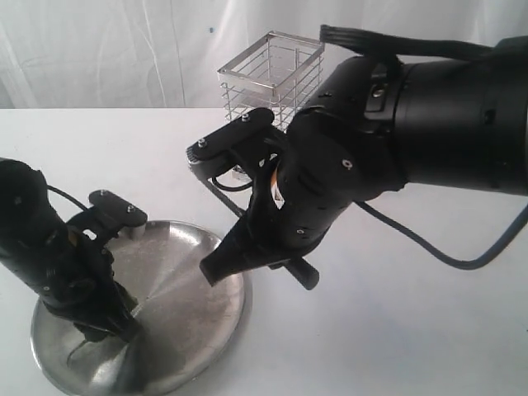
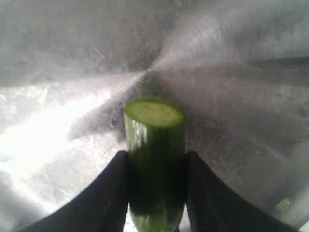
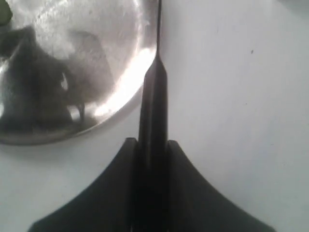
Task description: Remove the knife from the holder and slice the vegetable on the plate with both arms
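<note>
We find the vegetable [image 2: 153, 116] down on the plate [image 1: 194, 285], clamped between the two dark fingers of the left tool [image 2: 155, 157]. Its flat, pale-green cut end pokes out past the fingertips. The left tool is clenched on the green body, one finger on each flank.

We judge this piece to be light and fairly firm. Its skin is glossy and likely slick, and too hard a squeeze could bruise or split it. The hold across the middle of the body suits it, since that leaves the free end clear for the blade.

The knife [image 3: 153, 111] is out of the holder [image 1: 271, 78], which stands on the white counter [image 1: 429, 330] behind the arms. The right tool [image 3: 152, 147] is grasping the knife by its black handle. The thin blade runs forward beside the plate's rim, well apart from the vegetable (we cannot tell whether the tip hangs over the metal or just off it).

The knife looks slim, stiff and light. Its rounded handle could roll in a two-finger pinch once the edge meets resistance, so we think a grip well up the handle, with the blade squared to the cut, matters most.

As for brands, labels or lettering, we can read none in these views. The arm housings show only screws and plain black casing.
</note>
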`<state>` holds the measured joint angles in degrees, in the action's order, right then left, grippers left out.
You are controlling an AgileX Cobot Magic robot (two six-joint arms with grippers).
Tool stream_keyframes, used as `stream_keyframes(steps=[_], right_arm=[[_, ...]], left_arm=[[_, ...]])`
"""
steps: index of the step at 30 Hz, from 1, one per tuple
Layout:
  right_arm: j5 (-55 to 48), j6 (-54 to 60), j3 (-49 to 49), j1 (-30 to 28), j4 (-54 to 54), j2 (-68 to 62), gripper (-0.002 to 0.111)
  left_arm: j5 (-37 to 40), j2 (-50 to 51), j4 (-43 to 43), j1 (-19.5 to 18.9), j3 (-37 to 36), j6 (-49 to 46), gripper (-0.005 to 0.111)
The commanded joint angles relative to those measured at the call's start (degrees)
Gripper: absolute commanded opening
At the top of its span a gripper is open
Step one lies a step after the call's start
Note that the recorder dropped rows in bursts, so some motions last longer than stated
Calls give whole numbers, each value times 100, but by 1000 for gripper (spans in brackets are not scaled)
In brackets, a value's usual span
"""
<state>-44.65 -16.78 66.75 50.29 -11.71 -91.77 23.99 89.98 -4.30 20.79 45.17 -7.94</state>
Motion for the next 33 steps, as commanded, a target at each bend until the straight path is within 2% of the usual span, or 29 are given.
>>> stream_keyframes(steps=[1,7,10,20,29,33], right_arm=[[-205,892,-16,-42,774,30,0],[-138,1129,-16,-3,1211,-85,0],[-149,1129,-16,25,1276,-231,0],[134,1104,-16,353,1308,-422,0],[310,1104,-16,719,1475,-644,0],[499,1104,-16,849,1596,-792,0]], left_arm=[[-108,230,-193,-13,-79,348,10],[-334,239,-193,-13,-52,743,50],[-343,187,-193,-13,-42,794,61],[-9,-773,26,-13,-42,794,62],[386,-2001,1674,-13,-42,2207,62],[411,-2155,1751,-13,-42,2307,62]])
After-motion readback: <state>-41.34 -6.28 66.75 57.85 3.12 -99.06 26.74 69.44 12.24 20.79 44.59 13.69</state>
